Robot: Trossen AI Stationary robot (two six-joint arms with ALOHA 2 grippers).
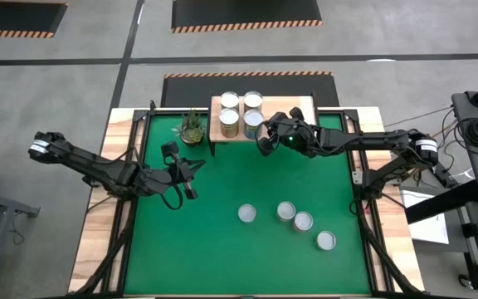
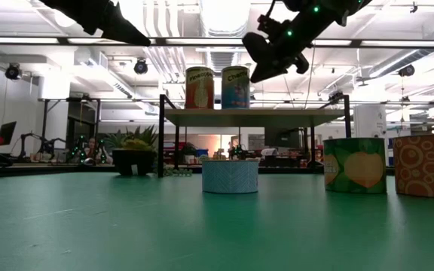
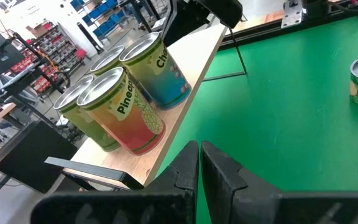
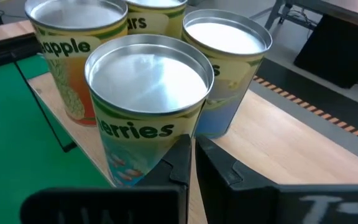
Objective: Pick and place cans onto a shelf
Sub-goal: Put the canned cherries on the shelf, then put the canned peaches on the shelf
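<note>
From above, four cans (image 1: 241, 115) stand in a square cluster on the left half of the shelf (image 1: 301, 106), a pale board at the far edge of the green mat (image 1: 247, 178) that covers the bench (image 1: 114, 141). Four more cans (image 1: 286, 211) sit loose on the mat near its front right, in a rough line slanting toward the right corner. A small potted plant (image 1: 192, 127) stands just beside the shelf's left end.

The right end effector (image 1: 265, 137) hangs at the shelf's front edge, next to the clustered cans, its fingers clenched together and holding nothing. Its wrist camera gives what the overhead picture cannot: the labels, with a fruit can (image 4: 146, 112) directly ahead of the closed fingertips (image 4: 182, 162) and bare wood to one side.

The left end effector (image 1: 191, 178) hovers over the mat, well apart from the shelf, also clenched and empty. Its wrist camera shows the closed fingers (image 3: 188, 171) pointing toward the shelf, the pineapple can (image 3: 120, 112) on the board, and the thin black legs beneath.

Only the level camera shows heights: two cans (image 2: 217, 87) stand on the raised shelf (image 2: 255, 115), the right end effector (image 2: 262, 56) beside them above the board, and three cans (image 2: 230, 175) on the mat in front.
</note>
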